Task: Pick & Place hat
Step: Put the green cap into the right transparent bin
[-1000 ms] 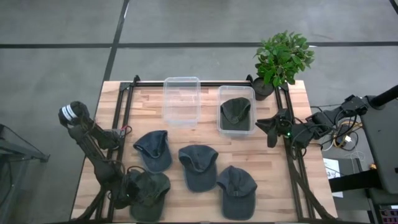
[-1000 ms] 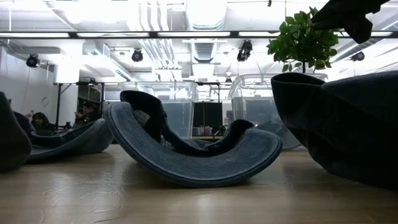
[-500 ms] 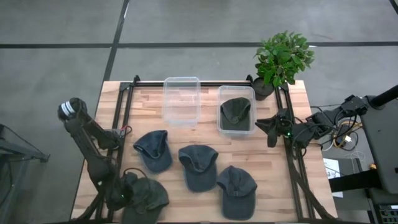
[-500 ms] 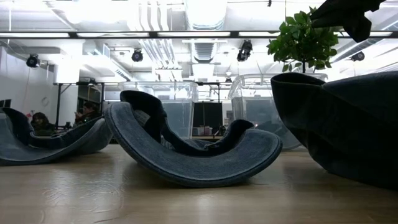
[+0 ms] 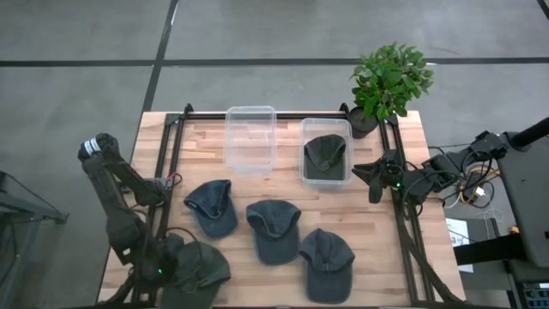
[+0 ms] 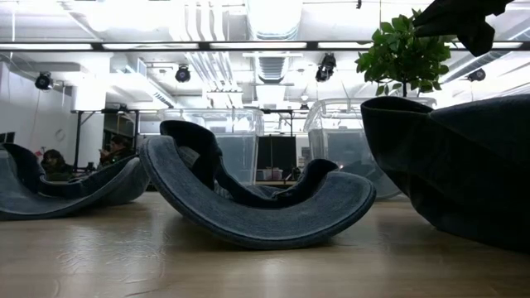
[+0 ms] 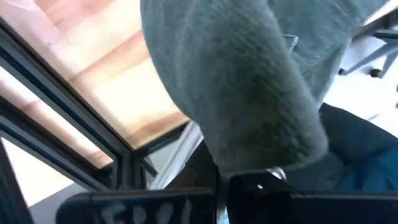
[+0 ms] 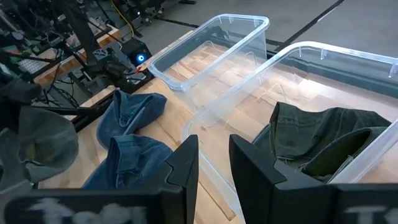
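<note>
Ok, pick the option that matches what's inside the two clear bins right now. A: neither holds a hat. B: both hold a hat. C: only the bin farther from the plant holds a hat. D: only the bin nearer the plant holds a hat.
D: the clear bin nearer the plant holds one dark green hat, while the other bin shows only bare wood through its bottom.

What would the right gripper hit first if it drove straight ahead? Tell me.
Probably the near rim of the clear bin holding the green hat; the right gripper points at that wall, open. Depth is unclear, so it might pass just over the rim.
</note>
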Controlling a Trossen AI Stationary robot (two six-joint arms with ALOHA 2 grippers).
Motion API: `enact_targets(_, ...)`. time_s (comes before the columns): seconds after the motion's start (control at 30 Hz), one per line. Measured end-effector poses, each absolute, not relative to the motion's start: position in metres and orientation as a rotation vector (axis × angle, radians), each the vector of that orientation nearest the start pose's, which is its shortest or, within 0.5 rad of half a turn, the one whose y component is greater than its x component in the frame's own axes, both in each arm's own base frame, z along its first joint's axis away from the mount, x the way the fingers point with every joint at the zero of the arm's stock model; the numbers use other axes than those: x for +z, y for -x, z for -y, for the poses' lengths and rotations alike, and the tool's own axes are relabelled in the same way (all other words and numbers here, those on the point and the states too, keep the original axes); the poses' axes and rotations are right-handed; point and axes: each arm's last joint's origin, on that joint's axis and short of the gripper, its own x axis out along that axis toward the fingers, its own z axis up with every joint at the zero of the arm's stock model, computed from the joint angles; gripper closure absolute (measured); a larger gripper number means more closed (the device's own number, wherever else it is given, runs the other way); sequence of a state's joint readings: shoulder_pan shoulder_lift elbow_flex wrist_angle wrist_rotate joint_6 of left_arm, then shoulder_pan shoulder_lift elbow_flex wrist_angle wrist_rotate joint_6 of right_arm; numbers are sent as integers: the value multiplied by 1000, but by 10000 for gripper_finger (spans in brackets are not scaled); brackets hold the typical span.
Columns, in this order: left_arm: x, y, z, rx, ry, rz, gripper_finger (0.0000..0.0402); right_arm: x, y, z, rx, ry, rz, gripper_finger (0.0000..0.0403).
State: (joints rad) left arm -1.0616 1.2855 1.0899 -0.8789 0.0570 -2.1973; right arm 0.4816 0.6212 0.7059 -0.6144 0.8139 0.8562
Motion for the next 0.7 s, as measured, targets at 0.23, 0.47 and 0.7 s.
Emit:
enact_targets(0.23, 311, -120, 209, 422, 1234, -1289, 399, 293, -116, -37, -475, -514, -254, 316)
enact_targets(0.47, 328, -129, 197, 407, 1155, -843, 399, 293, -116, -37, -474, -516, -252, 316)
enact_targets(0.7, 338, -132, 187, 368, 1022, -534, 399, 294, -116, -37, -473, -517, -251, 316)
